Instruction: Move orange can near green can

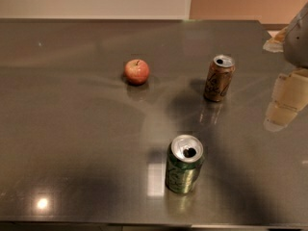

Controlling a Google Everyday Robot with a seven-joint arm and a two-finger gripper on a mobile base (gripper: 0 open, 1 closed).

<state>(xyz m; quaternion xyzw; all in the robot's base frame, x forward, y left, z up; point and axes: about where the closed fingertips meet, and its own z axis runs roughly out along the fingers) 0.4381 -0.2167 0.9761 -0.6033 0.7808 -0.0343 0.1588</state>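
Note:
The orange can (219,78) stands upright on the dark table (72,129), right of centre, brownish-orange with dark script and an opened silver top. The green can (184,164) stands upright nearer the front edge, below and slightly left of the orange can, apart from it. My gripper (285,102) hangs at the right edge of the view, to the right of the orange can and above the table, touching neither can.
A red apple (137,71) sits left of the orange can, towards the middle of the table. The table's far edge meets a pale wall (96,1). The table's right edge lies close behind the gripper.

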